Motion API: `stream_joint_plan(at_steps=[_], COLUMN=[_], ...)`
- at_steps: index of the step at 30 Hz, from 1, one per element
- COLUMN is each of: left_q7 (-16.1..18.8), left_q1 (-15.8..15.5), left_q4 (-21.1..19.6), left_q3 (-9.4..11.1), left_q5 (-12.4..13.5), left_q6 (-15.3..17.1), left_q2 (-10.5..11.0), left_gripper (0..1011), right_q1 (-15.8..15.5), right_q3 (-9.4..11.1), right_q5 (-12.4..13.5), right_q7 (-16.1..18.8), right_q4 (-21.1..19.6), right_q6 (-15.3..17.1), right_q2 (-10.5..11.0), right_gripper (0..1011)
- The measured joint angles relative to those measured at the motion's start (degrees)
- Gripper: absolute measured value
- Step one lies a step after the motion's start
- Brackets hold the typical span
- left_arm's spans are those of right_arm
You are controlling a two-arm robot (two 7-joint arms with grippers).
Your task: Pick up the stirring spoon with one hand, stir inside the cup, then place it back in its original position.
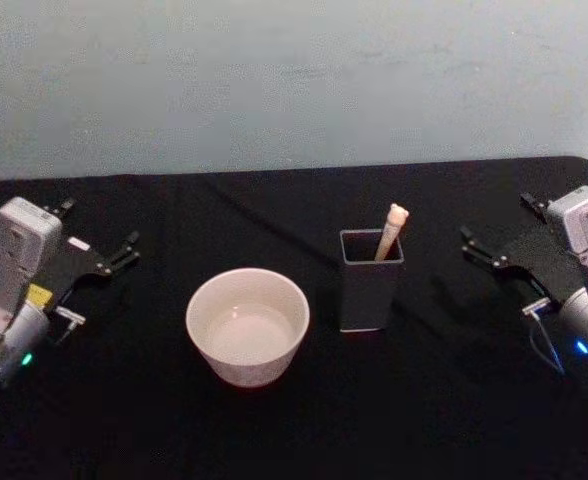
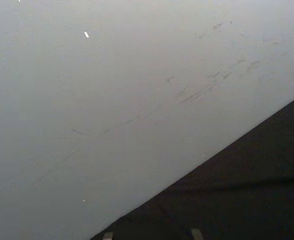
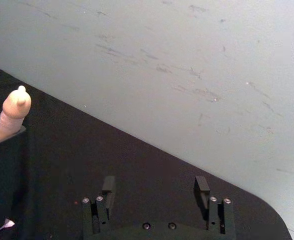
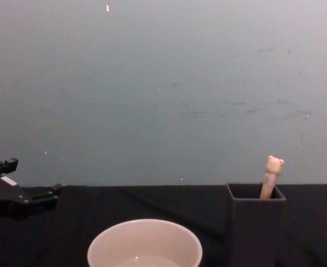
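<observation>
Black table (image 1: 124, 410), stirring spoon (image 1: 392, 230) — bowl hidden in holder (image 1: 371, 298)

left hand (image 1: 96, 226) at left, fingers spread, right hand (image 1: 496, 218) at right, likewise

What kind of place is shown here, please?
Probably a robot test bench: a black-covered table against a bare wall, a cup, a stirring spoon in a dark holder, left gripper and right gripper open at the sides.

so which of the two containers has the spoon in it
The dark grey square holder, right of the cream cup; the stirring spoon pokes out of it.
</observation>
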Motion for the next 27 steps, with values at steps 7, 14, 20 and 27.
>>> stream_joint_plan(at_steps=[7, 14, 20, 27], left_q7=[0.00, 0.00, 0.00, 0.00], left_q1=[0.00, 0.00, 0.00, 0.00], left_q4=[0.00, 0.00, 0.00, 0.00], left_q3=[0.00, 0.00, 0.00, 0.00], left_q5=[0.00, 0.00, 0.00, 0.00], left_q6=[0.00, 0.00, 0.00, 0.00], left_q2=[0.00, 0.00, 0.00, 0.00], left_gripper=[1001, 1001, 1001, 1001], right_q1=[0.00, -0.05, -1.45, -3.76], right_q3=[0.00, 0.12, 1.78, 4.08], right_q5=[0.00, 0.01, 2.50, 10.09], right_q7=[0.00, 0.10, 3.64, 12.29], right_q4=[0.00, -0.03, -2.29, -6.52], right_q6=[0.00, -0.03, -0.60, -0.06], right_q2=[0.00, -0.02, 0.28, 1.74], right_gripper=[1000, 1002, 1002, 1002])
